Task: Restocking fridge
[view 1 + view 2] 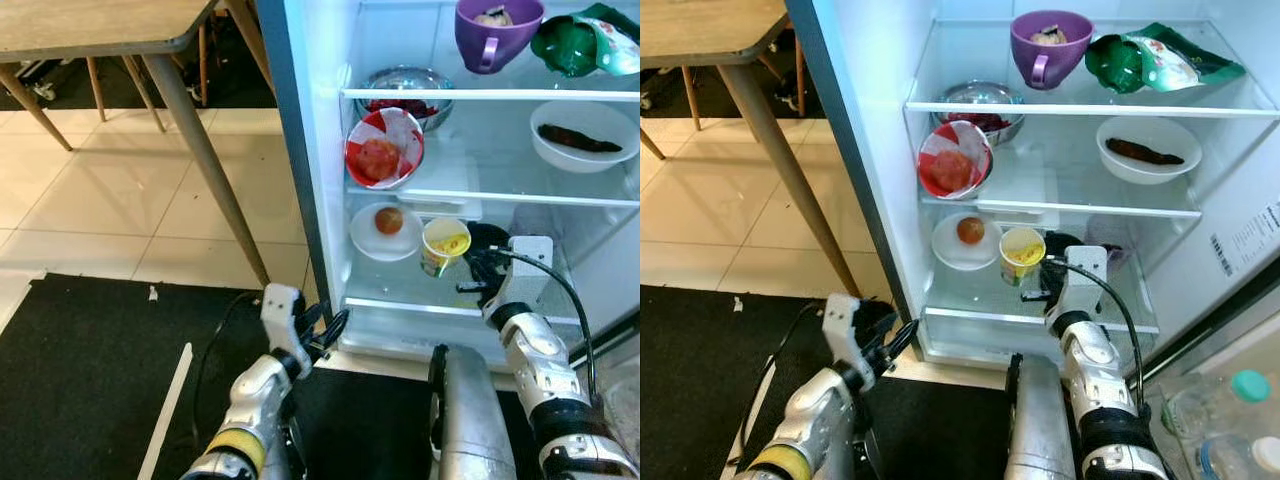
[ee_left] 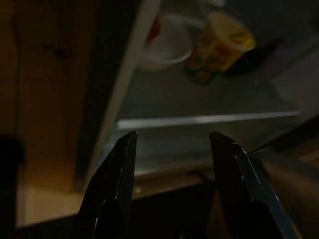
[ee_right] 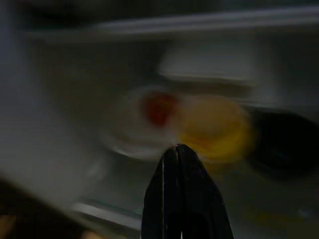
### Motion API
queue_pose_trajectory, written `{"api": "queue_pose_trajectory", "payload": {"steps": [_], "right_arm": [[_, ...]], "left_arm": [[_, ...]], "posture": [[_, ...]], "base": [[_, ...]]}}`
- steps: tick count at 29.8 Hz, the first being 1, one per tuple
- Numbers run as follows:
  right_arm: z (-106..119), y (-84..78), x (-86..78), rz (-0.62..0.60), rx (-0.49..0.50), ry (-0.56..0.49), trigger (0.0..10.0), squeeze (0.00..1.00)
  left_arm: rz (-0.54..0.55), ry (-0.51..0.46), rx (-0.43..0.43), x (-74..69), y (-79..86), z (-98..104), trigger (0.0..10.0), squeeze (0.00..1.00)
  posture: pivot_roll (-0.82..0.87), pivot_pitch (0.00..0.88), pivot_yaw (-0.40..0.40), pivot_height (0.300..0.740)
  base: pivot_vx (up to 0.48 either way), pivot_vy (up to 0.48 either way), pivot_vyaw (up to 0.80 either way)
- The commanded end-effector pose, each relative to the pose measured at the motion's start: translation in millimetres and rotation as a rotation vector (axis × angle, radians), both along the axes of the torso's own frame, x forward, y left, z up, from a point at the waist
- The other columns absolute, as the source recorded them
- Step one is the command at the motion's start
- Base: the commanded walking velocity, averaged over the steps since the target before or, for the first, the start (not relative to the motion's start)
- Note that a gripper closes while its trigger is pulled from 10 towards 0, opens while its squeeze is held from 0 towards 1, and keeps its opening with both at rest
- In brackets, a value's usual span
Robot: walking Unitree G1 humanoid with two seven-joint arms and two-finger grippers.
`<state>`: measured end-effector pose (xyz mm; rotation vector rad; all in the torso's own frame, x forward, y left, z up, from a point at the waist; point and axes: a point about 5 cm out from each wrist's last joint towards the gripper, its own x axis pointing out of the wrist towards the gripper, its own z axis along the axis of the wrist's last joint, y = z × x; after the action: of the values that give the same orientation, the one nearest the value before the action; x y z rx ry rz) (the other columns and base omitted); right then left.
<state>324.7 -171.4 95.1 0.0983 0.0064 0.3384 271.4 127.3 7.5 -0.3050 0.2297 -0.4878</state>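
Observation:
The fridge stands open, and on its bottom shelf (image 1: pixel 400 290) are a yellow cup (image 1: pixel 444 245) and a white plate (image 1: pixel 372 240) bearing a small orange-red fruit (image 1: pixel 389 220). My right gripper (image 1: pixel 478 272) reaches onto that shelf just right of the cup, in front of a black object (image 1: pixel 487 238). In the blurred right wrist view its fingers (image 3: pixel 179 164) are pressed together with nothing between them. Low before the fridge's bottom edge, my left gripper (image 1: pixel 325 330) is open and empty, its fingertips (image 2: pixel 127 144) spread apart.
Upper shelves hold a red-and-white bowl (image 1: pixel 384 150), a metal bowl (image 1: pixel 408 90), a purple mug (image 1: pixel 494 30), a green bag (image 1: pixel 585 40) and a white bowl (image 1: pixel 585 135). A wooden table (image 1: pixel 90 25) stands to the left over tiles and a black mat (image 1: pixel 90 370). Bottles (image 1: pixel 1240 420) stand at the lower right.

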Motion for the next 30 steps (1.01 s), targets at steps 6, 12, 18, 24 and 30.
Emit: {"api": "queue_pose_trajectory", "payload": {"steps": [6, 12, 18, 24, 30], "right_arm": [[49, 45.3, 13.0, 0.264, 0.006, -0.149, 10.0, 0.0], [77, 64.8, 41.0, 0.253, -0.091, -0.182, 10.0, 0.0], [95, 74.6, 57.7, 0.249, -0.172, -0.177, 10.0, 0.0], [113, 85.7, 67.7, 0.281, -0.199, -0.18, 10.0, 0.0], [111, 96.2, 71.5, 0.309, -0.257, -0.147, 10.0, 0.0]], "left_arm": [[0.117, 0.135, 0.051, -19.1, 37.6, -24, 10.0, 0.0], [0.165, 0.142, 0.053, -22.1, 48.1, -25, 10.0, 0.0], [0.187, 0.069, 0.021, -18.8, 49.3, -15, 10.0, 0.0], [0.186, -0.047, -0.008, -8.5, 47.5, 6, 10.0, 0.0], [0.167, -0.138, -0.003, 2.0, 48.2, 28, 10.0, 0.0]], "posture": [[-0.01, 0.129, 0.052, 0.515], [0.0, 0.152, 0.034, 0.515], [0.04, 0.197, 0.001, 0.515], [0.06, 0.234, -0.011, 0.515], [0.06, 0.28, -0.017, 0.515]], "base": [[0.0, 0.0, 0.0], [0.0, 0.0, 0.0], [0.0, 0.0, 0.0], [0.0, 0.0, 0.0], [0.0, 0.0, 0.0]]}}
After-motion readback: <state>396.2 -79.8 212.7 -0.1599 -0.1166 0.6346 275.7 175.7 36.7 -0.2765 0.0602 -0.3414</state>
